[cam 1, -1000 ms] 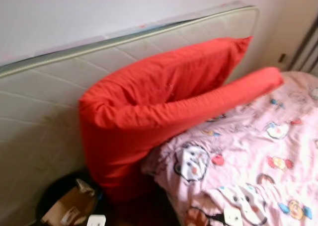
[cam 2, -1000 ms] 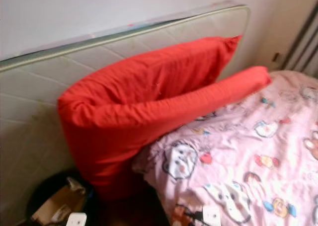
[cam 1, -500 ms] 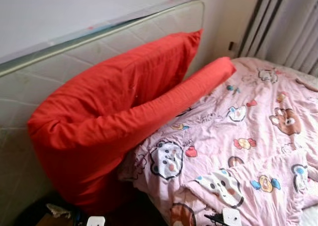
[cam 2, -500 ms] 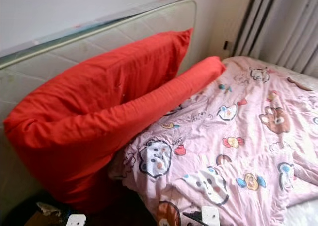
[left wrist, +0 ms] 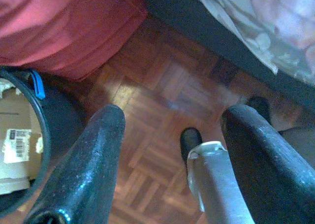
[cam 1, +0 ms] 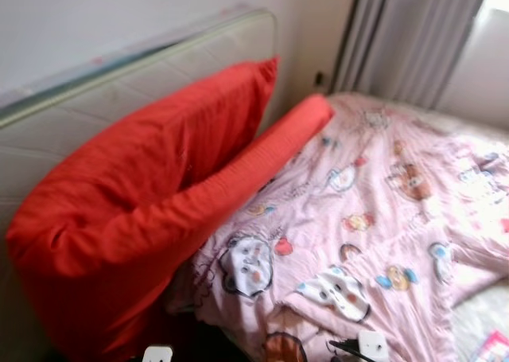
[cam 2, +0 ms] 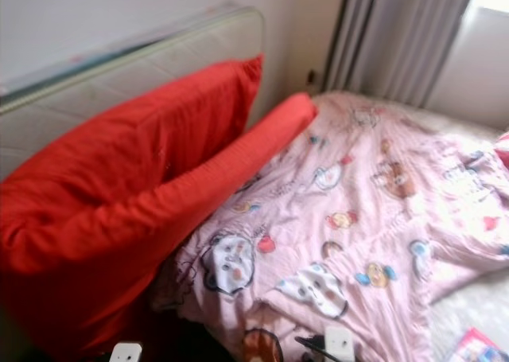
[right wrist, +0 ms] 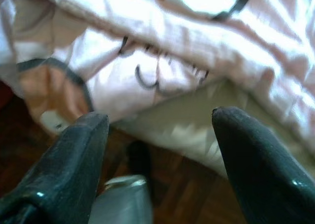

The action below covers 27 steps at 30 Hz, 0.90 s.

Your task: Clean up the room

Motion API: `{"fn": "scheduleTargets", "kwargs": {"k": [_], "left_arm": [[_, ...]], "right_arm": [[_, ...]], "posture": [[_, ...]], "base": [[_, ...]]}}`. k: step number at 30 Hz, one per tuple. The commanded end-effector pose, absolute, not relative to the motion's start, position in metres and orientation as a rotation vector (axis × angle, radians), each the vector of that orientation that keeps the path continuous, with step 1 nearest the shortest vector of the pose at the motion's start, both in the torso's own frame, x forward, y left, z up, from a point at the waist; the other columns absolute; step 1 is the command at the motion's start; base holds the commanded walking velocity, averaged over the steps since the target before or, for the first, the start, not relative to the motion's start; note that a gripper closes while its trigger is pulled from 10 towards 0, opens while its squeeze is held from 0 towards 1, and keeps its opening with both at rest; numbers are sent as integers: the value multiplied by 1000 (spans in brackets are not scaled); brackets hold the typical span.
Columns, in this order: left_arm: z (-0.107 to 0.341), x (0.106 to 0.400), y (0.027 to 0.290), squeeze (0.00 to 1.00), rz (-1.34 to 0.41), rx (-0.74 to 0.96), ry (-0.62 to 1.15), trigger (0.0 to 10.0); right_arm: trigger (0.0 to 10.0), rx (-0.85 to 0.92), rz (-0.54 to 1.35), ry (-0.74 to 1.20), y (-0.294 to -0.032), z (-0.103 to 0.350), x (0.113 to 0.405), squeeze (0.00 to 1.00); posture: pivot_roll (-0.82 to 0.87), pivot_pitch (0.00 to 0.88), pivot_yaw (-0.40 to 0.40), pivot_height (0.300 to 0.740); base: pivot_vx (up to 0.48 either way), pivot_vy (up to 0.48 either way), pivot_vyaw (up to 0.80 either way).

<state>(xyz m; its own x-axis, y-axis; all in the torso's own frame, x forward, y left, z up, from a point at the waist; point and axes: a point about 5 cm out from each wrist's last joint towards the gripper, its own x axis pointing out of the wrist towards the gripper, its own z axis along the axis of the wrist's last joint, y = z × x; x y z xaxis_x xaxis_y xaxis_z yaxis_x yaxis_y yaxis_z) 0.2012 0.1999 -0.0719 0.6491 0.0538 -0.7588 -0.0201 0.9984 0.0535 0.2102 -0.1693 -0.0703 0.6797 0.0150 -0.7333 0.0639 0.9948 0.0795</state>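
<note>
Left gripper [left wrist: 170, 130] fingers spread above wood floor [left wrist: 162, 101]; bin [left wrist: 29, 135] cut off beside it. Right gripper [right wrist: 160, 125] fingers spread, blurred quilt [right wrist: 162, 51] just beyond.

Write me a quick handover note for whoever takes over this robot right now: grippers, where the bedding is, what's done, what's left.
Left gripper: open, holding nothing, low over the parquet floor beside a black bin.
Right gripper: open, holding nothing, at the bed's edge above the overhanging pink cartoon quilt.
Red cushion: leaning against an upright mattress at the wall.
Done: nothing visibly tidied.
Left: the quilt lies rumpled; a small colourful item sits at the bed's near corner.
</note>
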Motion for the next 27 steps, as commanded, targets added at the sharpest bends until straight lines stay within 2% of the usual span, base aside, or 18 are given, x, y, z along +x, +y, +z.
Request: {"fn": "scheduleTargets", "kwargs": {"k": [1,14,27], "left_arm": [[-76,194,200,0,41,47,902,10000],[-79,187,206,0,67,32,908,10000],[-77,190,205,0,69,38,903,10000]], "right_arm": [[10000,100,-27,858,-170,-75,203,0],[10000,97,-28,859,-171,-75,202,0],[10000,100,-38,853,-172,-74,203,0]], "posture": [[18,94,39,740],[9,91,42,740],[11,133,44,740]], "base": [[0,0,-719],[0,0,-713],[0,0,-707]]}}
